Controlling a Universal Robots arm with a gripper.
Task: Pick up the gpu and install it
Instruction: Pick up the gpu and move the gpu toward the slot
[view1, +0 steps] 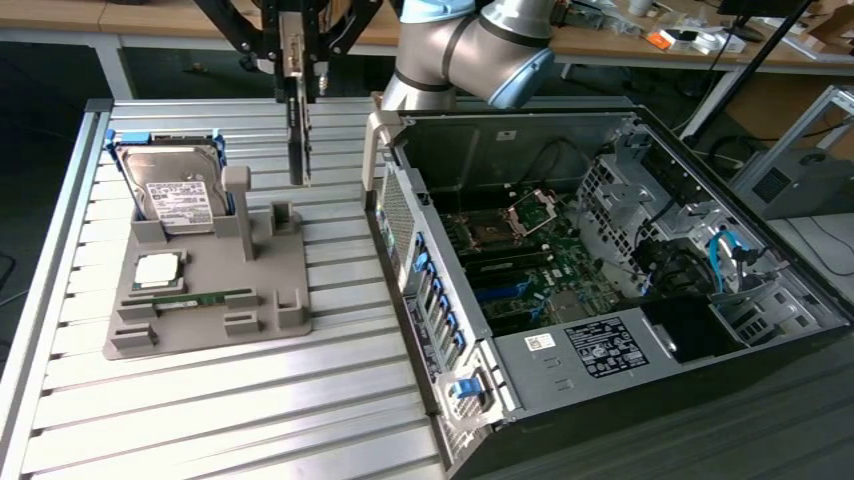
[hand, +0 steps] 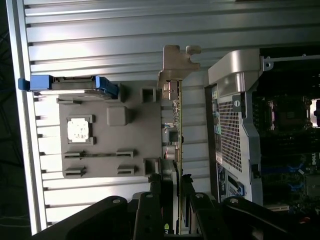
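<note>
- A ribbed aluminium table (view1: 200, 400) is filling the foreground, with cluttered workbenches running along the back of the room.
- You are looking at a grey parts tray (view1: 200, 335) lying on the table towards the exterior view's left, and an open computer case (view1: 414, 260) lying beside it on the exterior view's right, its motherboard (view1: 534, 260) facing up.
- Your arm (view1: 467, 45) is reaching in from the back, above the case's rear corner.
- The pincer (view1: 296, 75) is hanging high over the tray's right edge, its fingers (hand: 156, 187) drawn partway in and clamping the upper end of the gpu (view1: 298, 140).
- The gpu is hanging upright and edge-on, a thin dark card, with its lower end well clear of the tray and its upright slotted holder (view1: 283, 218).
- In the wrist view, the card's silvery metal bracket (hand: 176, 62) is showing at the end far from the fingers, between the tray and the case wall.
- A hard drive (view1: 174, 190) with a white label is leaning in the tray's rear cradle.
- A processor chip (view1: 158, 268) is sitting in its pocket, and a slim green memory stick (view1: 200, 298) is lying in the slot just in front of it.
</note>
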